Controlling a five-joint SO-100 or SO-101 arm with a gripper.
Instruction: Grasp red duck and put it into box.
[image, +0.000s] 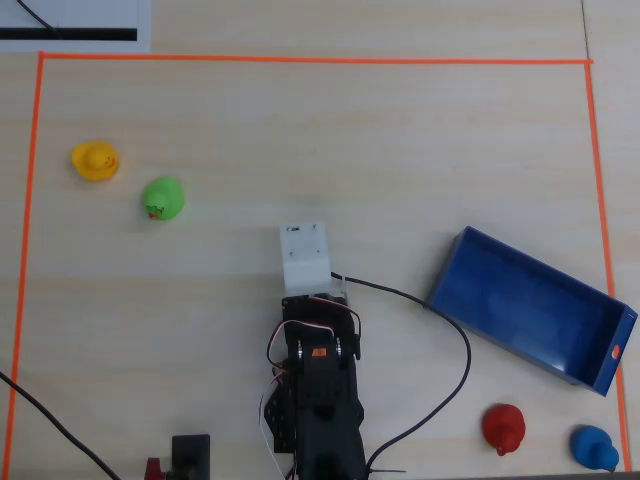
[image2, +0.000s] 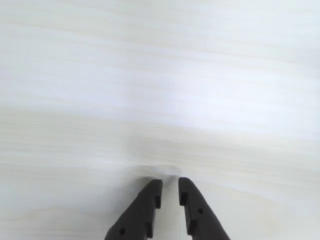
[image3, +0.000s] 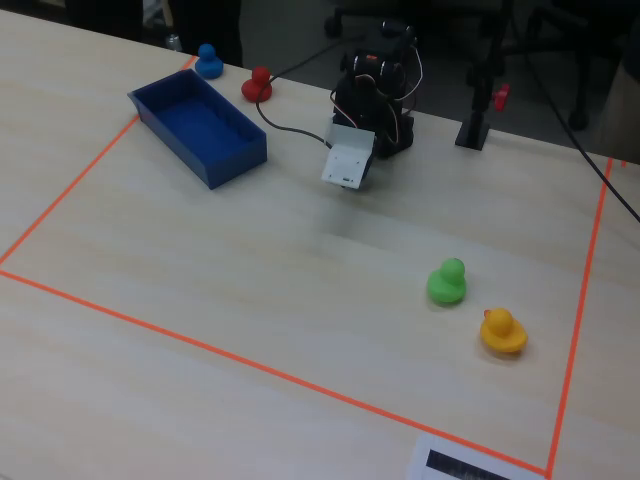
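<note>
Looking down in the overhead view, with the robot's base at the near edge: the gripper (image2: 170, 187) hangs over bare table (image: 400, 150) at the scene's centre, its two dark fingers nearly together with only a thin slit between them and nothing held, as the wrist view shows. Nearest, at the right of the overhead view, the red duck (image: 503, 428) stands beside the blue duck (image: 594, 447), the two near but apart. Just beyond them lies the box (image: 470, 250), a long blue tray set at a slant and empty. Farther, at the left, stand the green duck (image: 162, 198) and the yellow duck (image: 95, 160), well apart from the task. The red duck looks light, hollow and glossy, so likely slippery and a little yielding. A grip across its rounded body, low beneath the head, seems surest. The fingers must first spread wider.
</note>
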